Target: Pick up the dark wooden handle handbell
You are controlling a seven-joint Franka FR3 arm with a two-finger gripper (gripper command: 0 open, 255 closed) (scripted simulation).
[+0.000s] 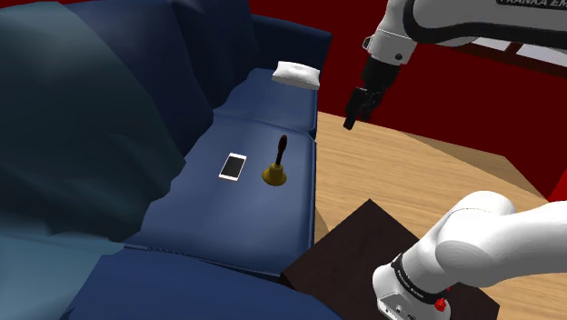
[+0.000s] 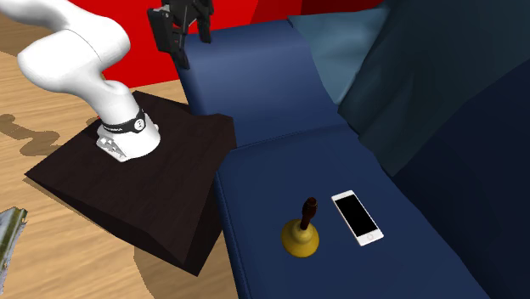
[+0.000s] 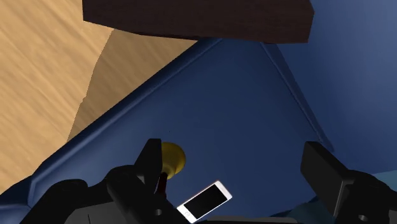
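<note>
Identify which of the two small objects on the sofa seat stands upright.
The handbell: its golden bell rests on the blue sofa seat, dark handle pointing up. The phone beside it lies flat.

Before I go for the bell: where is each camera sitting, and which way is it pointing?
Shoulder view: beside and behind the dark box stand, looking down across the blue sofa seat; the white arm and black gripper show.
Second exterior view: above the sofa, facing back toward the stand; the arm and gripper show.
Wrist view: on the hand, looking down at the seat between open black fingers.
Shared: all three show the brass handbell with dark handle beside the white phone.
</note>
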